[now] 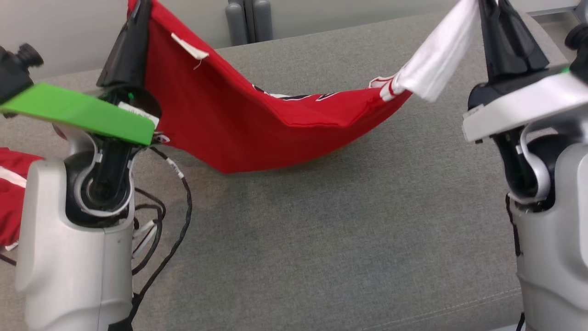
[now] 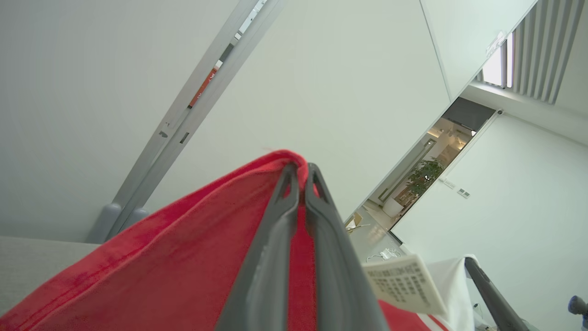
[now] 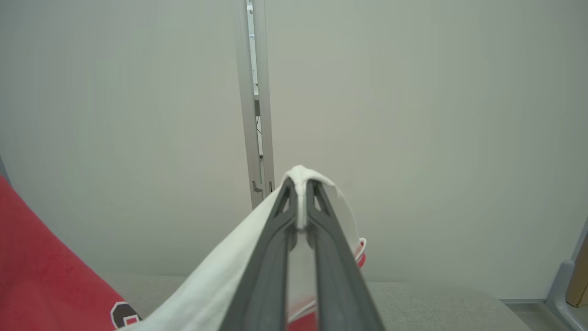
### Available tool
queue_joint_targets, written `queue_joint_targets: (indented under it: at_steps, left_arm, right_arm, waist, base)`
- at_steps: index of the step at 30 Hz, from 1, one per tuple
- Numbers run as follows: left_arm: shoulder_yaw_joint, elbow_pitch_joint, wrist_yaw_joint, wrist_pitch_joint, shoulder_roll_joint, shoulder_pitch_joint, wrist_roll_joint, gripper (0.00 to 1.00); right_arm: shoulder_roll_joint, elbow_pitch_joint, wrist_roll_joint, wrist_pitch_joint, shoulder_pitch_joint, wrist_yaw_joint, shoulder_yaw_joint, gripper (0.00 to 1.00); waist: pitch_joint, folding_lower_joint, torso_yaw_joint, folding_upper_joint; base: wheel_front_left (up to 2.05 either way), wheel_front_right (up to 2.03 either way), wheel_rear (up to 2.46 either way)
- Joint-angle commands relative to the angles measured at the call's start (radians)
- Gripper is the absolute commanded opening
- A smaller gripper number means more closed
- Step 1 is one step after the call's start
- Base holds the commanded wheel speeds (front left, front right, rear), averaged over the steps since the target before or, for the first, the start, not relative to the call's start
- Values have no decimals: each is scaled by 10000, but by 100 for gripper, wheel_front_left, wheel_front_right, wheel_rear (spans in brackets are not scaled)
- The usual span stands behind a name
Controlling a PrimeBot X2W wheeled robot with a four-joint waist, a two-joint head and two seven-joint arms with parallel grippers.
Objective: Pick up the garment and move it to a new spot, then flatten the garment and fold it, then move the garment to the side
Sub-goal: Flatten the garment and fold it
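Grey woven-fabric tabletop (image 1: 321, 239) below, plain pale wall behind. Slung between the two raised arms like a hammock: red jersey garment (image 1: 239, 124) with black-and-white lettering, both ends held high, middle sagging low over the far part of the tabletop; cannot tell whether the lowest fold touches.

Gripped at the red edge by left hand (image 2: 298, 172), fingers pressed together on the cloth, fabric folded over the tips. Gripped at the white sleeve (image 1: 441, 50) by right hand (image 3: 301, 184), a ridge of white cloth squeezed between closed fingers.

Held by two well-separated points, probably so that the cloth opens under its own weight and can be carried and laid down spread out rather than bunched. Small white label (image 1: 189, 47) hanging on the face toward the head camera, near the left grip.

Judged as the carry-to-a-new-spot step, flattening and folding not yet done. Slack in the middle likely to crease on landing unless drawn tauter. More red-and-white cloth (image 1: 11, 193) at the left edge; cannot tell whether part of the same piece.
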Motion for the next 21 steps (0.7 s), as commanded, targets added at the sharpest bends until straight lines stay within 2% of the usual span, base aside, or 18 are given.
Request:
queue_joint_targets:
  at_steps: [1, 6, 10, 15, 18, 21]
  left_arm:
    - [36, -173, 168, 190, -90, -361, -273, 0]
    - [111, -332, 731, 695, -238, -1485, -955, 0]
    - [294, 423, 1012, 662, -173, -2666, -857, 0]
    - [499, 2226, 366, -510, 184, -4222, -54, 0]
    - [598, 3221, -109, -1713, 323, -5360, 504, 0]
    - [718, 3896, -422, -2794, 160, -6308, 521, 0]
  right_arm:
    - [-137, -73, 101, 62, -440, -9, -51, 0]
    - [-402, 399, 287, 244, -1997, -8, -388, 0]
    - [-596, 1880, 454, 343, -3653, -8, -434, 0]
    - [-575, 4753, 574, -762, -5843, -5, 379, 0]
    - [-294, 6375, 662, -2102, -7250, -9, 293, 0]
    - [-89, 7305, 586, -3841, -8405, -8, -64, 0]
  waist:
    - [160, -1, 11, 0]
    - [788, -1, 7, 0]
    - [1647, -1, -105, 0]
    - [2718, -1, -355, 0]
    - [3078, -1, -460, 0]
    - [3249, -1, -429, 0]
  base:
    - [0, 0, 0]
    - [0, 0, 0]
    - [0, 0, 0]
    - [0, 0, 0]
    - [0, 0, 0]
    - [0, 0, 0]
